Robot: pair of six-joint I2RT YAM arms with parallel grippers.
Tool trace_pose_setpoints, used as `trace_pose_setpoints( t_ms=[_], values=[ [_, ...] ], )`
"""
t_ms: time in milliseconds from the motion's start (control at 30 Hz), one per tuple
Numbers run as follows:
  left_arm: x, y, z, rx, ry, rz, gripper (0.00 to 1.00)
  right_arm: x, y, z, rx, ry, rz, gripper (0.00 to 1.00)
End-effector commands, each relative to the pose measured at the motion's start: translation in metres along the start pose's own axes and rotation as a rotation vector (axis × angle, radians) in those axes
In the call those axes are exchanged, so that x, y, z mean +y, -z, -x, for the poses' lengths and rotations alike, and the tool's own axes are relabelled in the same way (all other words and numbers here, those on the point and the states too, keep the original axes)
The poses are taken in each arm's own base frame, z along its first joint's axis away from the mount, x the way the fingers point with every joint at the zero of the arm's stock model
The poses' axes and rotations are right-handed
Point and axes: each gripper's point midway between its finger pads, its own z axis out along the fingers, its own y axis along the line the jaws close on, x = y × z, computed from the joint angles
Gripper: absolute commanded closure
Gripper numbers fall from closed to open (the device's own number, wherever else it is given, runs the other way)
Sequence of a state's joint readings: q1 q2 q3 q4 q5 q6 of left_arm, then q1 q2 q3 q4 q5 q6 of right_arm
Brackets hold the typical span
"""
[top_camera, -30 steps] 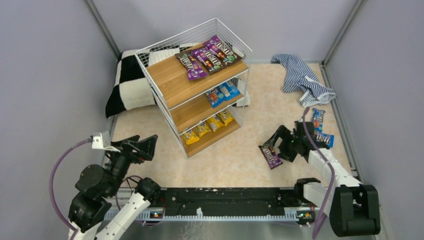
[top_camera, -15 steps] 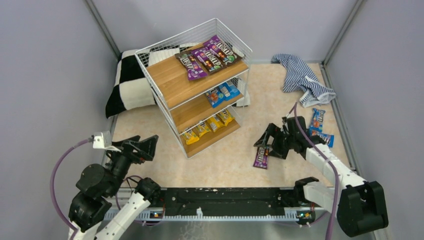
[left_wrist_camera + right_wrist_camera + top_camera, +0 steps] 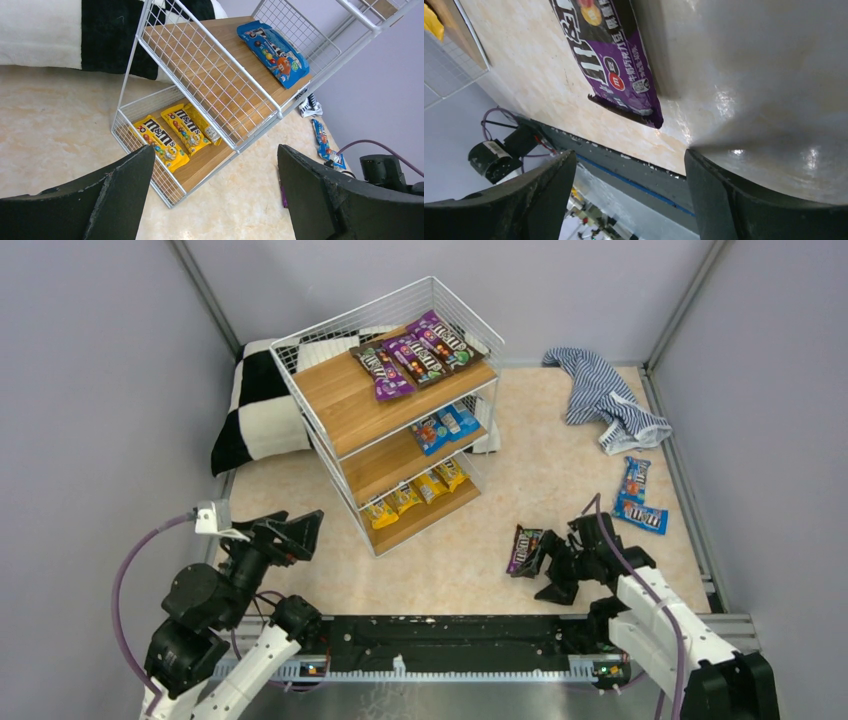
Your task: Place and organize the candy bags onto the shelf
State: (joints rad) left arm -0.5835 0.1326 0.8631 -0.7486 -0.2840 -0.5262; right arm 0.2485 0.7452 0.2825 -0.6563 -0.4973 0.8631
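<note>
The shelf [image 3: 330,410] stands left of centre with purple candy bags [image 3: 415,357] on the top board, blue ones [image 3: 445,426] on the middle board and yellow ones [image 3: 415,495] on the bottom board. A loose purple bag [image 3: 524,549] lies flat on the floor. My right gripper [image 3: 550,572] is open and empty just to its right; in the right wrist view the bag [image 3: 611,60] lies beyond the open gripper [image 3: 629,200]. Two blue bags [image 3: 637,495] lie at the right. My left gripper [image 3: 296,536] is open and empty, facing the shelf [image 3: 210,85].
A blue-white striped cloth [image 3: 603,398] lies at the back right. A black-and-white checkered cushion [image 3: 258,415] sits behind the shelf on the left. Grey walls enclose the floor, and a black rail [image 3: 450,640] runs along the near edge.
The purple bag turned and shifted a little left on the floor. My right gripper pushed it and drew back toward the near edge. The left arm barely moved.
</note>
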Motion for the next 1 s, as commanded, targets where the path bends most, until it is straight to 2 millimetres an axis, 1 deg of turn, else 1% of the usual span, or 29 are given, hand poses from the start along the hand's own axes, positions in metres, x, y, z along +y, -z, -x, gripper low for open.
trace_pose_setpoints(
  t_ms=[0,133,200,267,400,567,700,967],
  values=[
    [-0.009,0.002,0.013,-0.042,0.016,-0.036,0.02,0.016,-0.003,0.003,-0.005,0.0,0.072,0.23],
    [-0.006,0.004,0.015,-0.051,0.012,-0.026,0.02,0.011,-0.01,0.014,-0.06,0.004,0.059,0.31],
    [-0.006,0.005,0.016,-0.052,0.011,-0.024,0.02,0.007,-0.016,0.017,-0.077,-0.024,0.053,0.34],
    [-0.006,0.006,0.017,-0.051,0.009,-0.021,0.02,0.004,-0.02,0.02,-0.1,-0.054,0.054,0.4],
    [-0.004,0.008,0.019,-0.056,-0.002,-0.012,0.02,0.002,-0.022,0.034,-0.194,-0.108,0.067,0.46],
    [-0.004,0.009,0.022,-0.058,-0.012,-0.01,0.02,-0.008,-0.018,0.046,-0.288,-0.148,0.03,0.47],
    [-0.003,0.007,0.02,-0.058,-0.013,-0.008,0.02,-0.005,-0.021,0.049,-0.306,-0.152,0.065,0.48],
    [-0.006,0.005,0.021,-0.055,-0.015,-0.018,0.02,-0.014,-0.022,0.058,-0.358,-0.168,0.022,0.5]
  ],
)
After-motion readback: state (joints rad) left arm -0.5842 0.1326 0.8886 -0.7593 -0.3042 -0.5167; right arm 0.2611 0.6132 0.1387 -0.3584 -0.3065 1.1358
